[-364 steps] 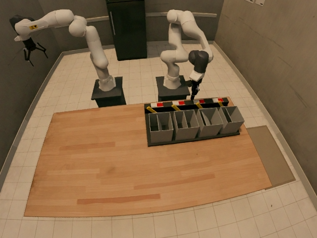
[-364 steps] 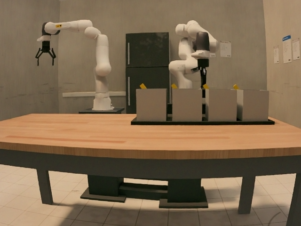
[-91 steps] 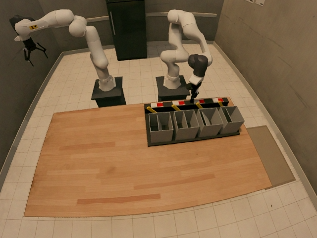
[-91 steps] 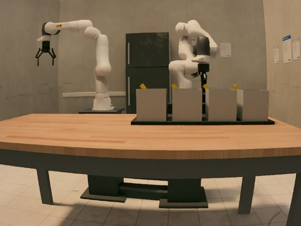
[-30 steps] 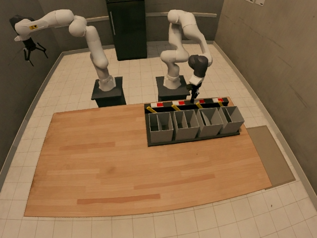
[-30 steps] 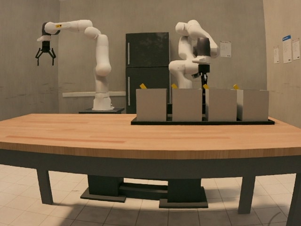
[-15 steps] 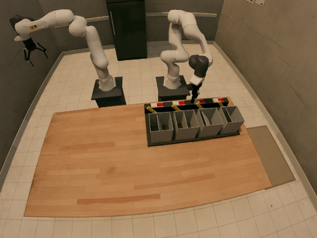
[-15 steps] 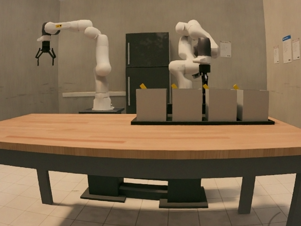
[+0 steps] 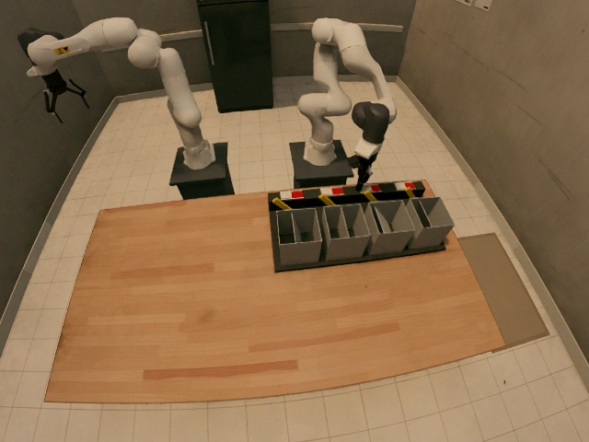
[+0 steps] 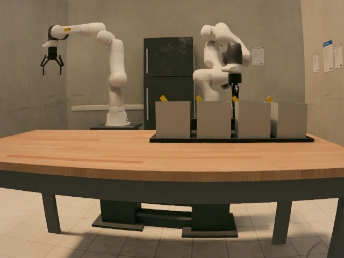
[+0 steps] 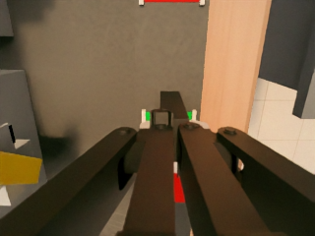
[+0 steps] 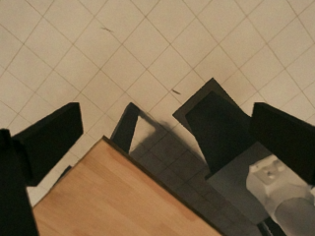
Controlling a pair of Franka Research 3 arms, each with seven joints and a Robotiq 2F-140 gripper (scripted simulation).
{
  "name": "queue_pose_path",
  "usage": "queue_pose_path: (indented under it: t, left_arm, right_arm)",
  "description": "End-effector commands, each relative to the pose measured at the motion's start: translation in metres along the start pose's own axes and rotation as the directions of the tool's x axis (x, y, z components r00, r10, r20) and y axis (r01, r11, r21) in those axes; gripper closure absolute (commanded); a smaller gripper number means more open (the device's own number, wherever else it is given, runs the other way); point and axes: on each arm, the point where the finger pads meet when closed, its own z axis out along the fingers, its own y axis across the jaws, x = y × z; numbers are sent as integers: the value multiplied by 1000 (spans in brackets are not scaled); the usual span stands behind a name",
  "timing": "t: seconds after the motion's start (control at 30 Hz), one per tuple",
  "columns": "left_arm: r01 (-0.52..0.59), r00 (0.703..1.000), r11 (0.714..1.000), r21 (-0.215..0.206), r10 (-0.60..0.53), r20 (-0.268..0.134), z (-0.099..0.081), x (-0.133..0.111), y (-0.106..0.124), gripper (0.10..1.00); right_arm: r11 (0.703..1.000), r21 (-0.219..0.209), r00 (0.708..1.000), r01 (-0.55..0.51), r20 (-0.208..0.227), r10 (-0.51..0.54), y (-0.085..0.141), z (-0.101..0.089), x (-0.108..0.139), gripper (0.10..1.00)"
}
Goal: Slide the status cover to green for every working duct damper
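Far left, the right pincer (image 9: 74, 114) (image 10: 51, 73) (image 12: 166, 117) hangs in the air, fingers spread and pointing down.

On the right part of the wooden worktop (image 9: 190, 308) (image 10: 110, 155) (image 11: 231, 64) (image 12: 123, 202), four grey, open-topped boxes stand upright on a dark base (image 9: 309, 267) (image 10: 172, 140): the first damper (image 9: 299, 250) (image 10: 173, 120), second damper (image 9: 346, 243) (image 10: 214, 120), third damper (image 9: 389, 239) (image 10: 254, 120) and fourth damper (image 9: 430, 233) (image 10: 290, 120). Their row's long axis runs left to right. Plates show inside; the third damper's looks slanted. Each has a yellow lever, such as the first lever (image 9: 281, 203) (image 10: 163, 98), its free end tilted up and leftward.

Along the arms' side runs a black slider strip (image 9: 311, 193), with red at all four sliders. At the third slider (image 9: 375, 188), the left pincer (image 9: 360, 189) (image 10: 234, 110) (image 11: 168, 106) points down, fingers pressed together with nothing between; its wrist view shows green on both sides of the fingertips and red below.

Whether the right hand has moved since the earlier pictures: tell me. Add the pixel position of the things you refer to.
No: in the top view, the right hand (image 9: 75, 114) (image 10: 52, 74) (image 12: 166, 117) hangs just as far from the fridge (image 9: 242, 57) (image 10: 167, 56).
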Motion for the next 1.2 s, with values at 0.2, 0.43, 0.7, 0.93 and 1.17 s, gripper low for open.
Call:
queue_pose_path:
  t: [0.2,0.43,0.7,0.93,1.17]
  left_arm:
    - [-8,1000,1000,3,8,4,0,-8,-1,999]
    - [-8,1000,1000,3,8,4,0,-11,-1,999]
    - [-8,1000,1000,3,8,4,0,-16,-1,999]
    - [-8,1000,1000,3,8,4,0,-19,-1,999]
    - [-8,1000,1000,3,8,4,0,-23,-1,999]
  right_arm:
    - [1000,0,1000,5,4,-5,0,1,-1,98]
    - [1000,0,1000,5,4,-5,0,1,-1,98]
    - [1000,0,1000,5,4,-5,0,1,-1,98]
    - [1000,0,1000,5,4,-5,0,1,-1,98]
    - [1000,0,1000,5,4,-5,0,1,-1,98]
